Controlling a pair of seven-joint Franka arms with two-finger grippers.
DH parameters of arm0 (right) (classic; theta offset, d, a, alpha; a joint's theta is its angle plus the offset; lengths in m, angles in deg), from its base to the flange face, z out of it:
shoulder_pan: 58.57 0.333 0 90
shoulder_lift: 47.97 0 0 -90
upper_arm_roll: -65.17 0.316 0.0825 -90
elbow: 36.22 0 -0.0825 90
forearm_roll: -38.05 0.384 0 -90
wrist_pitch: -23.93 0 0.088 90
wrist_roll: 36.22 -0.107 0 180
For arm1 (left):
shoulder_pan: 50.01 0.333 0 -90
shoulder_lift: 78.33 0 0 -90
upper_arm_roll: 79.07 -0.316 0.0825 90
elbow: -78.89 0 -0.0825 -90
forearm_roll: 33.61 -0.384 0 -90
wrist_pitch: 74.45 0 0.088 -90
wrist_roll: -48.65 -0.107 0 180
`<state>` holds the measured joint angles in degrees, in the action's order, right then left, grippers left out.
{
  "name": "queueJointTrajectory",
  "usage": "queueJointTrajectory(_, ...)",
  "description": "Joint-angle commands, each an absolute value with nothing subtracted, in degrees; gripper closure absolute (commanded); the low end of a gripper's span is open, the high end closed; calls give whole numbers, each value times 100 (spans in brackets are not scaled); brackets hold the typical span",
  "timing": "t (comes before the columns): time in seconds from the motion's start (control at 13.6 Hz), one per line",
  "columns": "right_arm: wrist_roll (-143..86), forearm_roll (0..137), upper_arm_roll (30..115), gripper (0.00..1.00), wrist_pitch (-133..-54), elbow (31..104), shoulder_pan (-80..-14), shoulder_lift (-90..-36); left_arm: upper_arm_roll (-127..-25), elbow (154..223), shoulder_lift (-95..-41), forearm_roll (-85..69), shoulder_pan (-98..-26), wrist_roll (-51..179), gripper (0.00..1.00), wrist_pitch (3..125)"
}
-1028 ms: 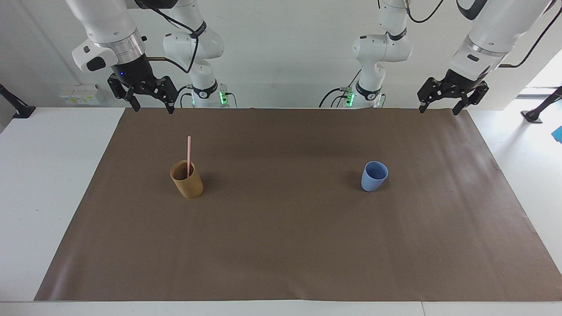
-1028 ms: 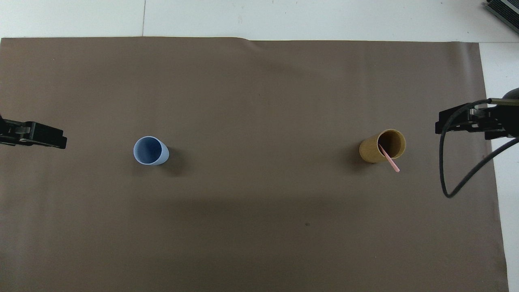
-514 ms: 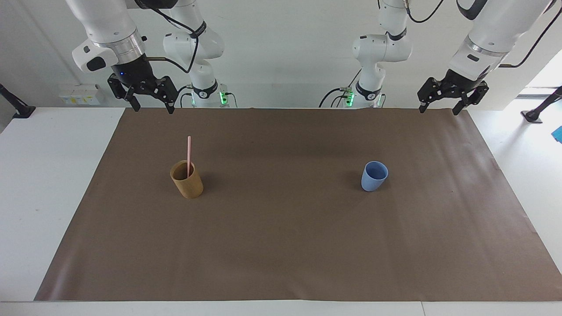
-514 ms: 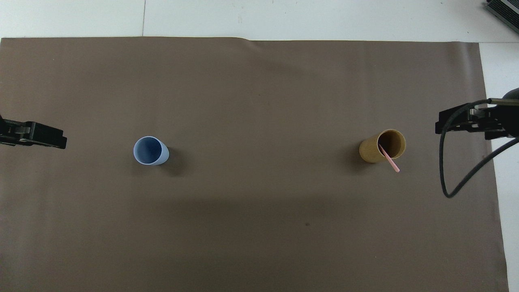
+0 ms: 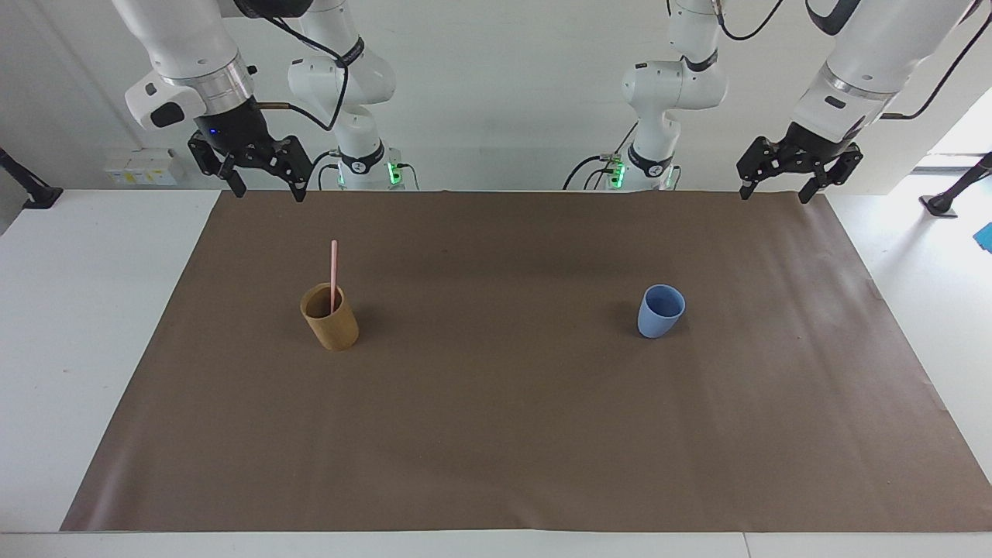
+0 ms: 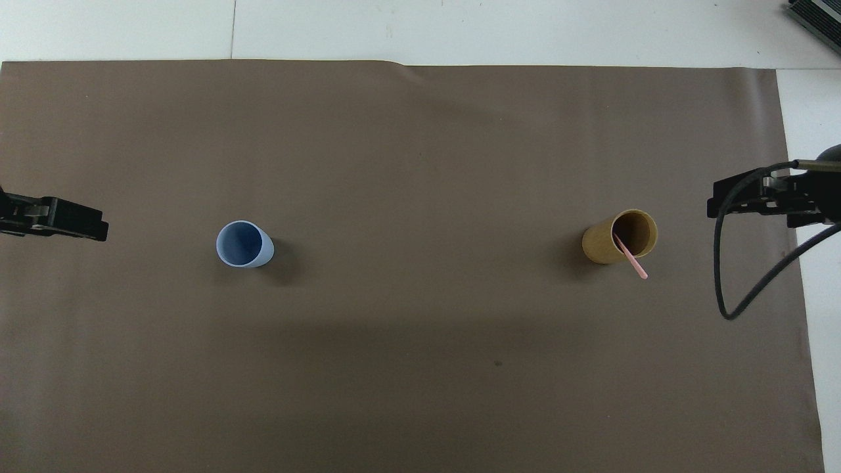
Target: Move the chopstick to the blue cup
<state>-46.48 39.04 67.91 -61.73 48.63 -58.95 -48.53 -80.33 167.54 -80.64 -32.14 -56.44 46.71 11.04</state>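
Observation:
A pale-pink chopstick stands upright in a tan-brown cylindrical cup toward the right arm's end of the table; it leans on the cup's rim. The blue cup stands upright and holds nothing, toward the left arm's end. My right gripper hangs open and holds nothing, over the mat's edge at its own end, well above the tan cup's side. My left gripper hangs open and holds nothing, over the mat's edge at its own end.
A brown mat covers most of the white table. The two cups stand nearly half the mat's length apart, in one row. A black cable loops down from the right wrist.
The right gripper has crept slightly toward its own end of the table. The left gripper, the cups and the chopstick have not moved.

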Motion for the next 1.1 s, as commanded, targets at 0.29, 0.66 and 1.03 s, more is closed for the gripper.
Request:
queueJointTrajectory(0.29, -4501, 3937, 6851, 0, -6369, 5264, -6024, -4559, -7986, 16616, -8000, -3246, -5563, 4725, 0, 966)
queueJointTrajectory(0.66, -4518, 3937, 6851, 0, -6352, 5264, -6015, -4559, -7977, 16616, -8000, -3246, -5563, 4725, 0, 966)
queueJointTrajectory(1.03, -4518, 3937, 6851, 0, -6361, 5264, -6015, -4559, -7977, 16617, -8044, -3246, -5572, 4733, 0, 721)
